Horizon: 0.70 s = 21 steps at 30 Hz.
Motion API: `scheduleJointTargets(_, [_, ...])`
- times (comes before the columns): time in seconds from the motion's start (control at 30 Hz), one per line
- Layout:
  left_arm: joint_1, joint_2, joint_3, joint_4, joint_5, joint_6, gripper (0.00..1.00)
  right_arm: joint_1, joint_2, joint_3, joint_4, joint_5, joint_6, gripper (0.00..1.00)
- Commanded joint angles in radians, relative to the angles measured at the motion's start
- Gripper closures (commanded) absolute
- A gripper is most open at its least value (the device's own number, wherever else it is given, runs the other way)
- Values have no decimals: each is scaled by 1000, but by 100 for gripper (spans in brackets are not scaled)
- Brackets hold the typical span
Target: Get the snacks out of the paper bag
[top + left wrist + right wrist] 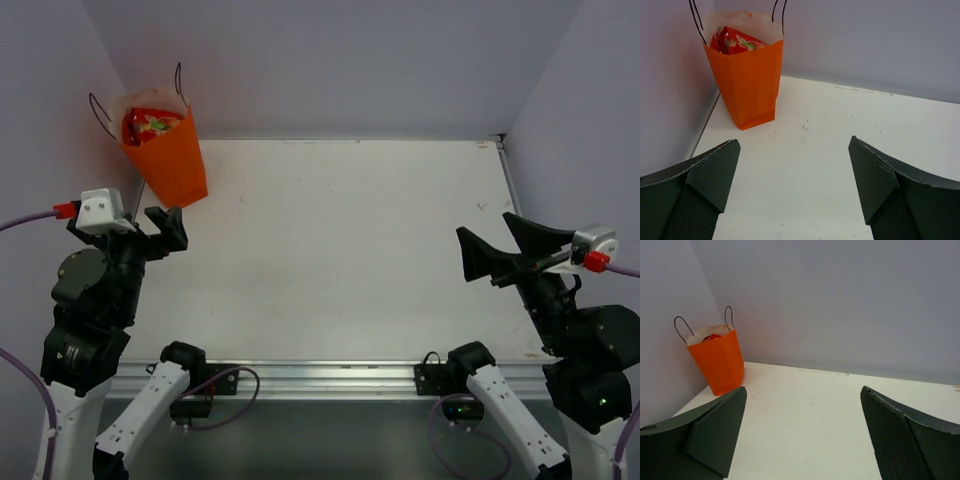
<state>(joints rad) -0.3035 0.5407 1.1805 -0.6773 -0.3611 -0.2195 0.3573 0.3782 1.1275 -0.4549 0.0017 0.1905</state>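
Note:
The orange paper bag (172,158) stands upright in the table's far left corner, its thin dark loop handles up. It also shows in the left wrist view (751,82) and the right wrist view (718,360). A red snack packet with colourful print (150,124) pokes out of its open mouth (735,42); any other snacks are hidden inside. My left gripper (165,222) is open and empty just in front of the bag, its jaws wide apart (793,141). My right gripper (481,223) is open and empty at the right side, far from the bag (804,388).
The white table (350,250) is bounded by grey walls at the back and both sides. The bag stands close against the left wall. A metal rail (330,375) runs along the near edge by the arm bases.

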Motion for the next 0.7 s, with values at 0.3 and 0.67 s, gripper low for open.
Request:
scheduleJointTargets(0.3, [-5, 396, 131, 57, -67, -87, 0, 2, 105, -64, 6, -196, 136, 1])
scheduleJointTargets(0.67, [251, 959, 494, 275, 31, -52, 6, 2, 165, -147, 19, -436, 167, 1])
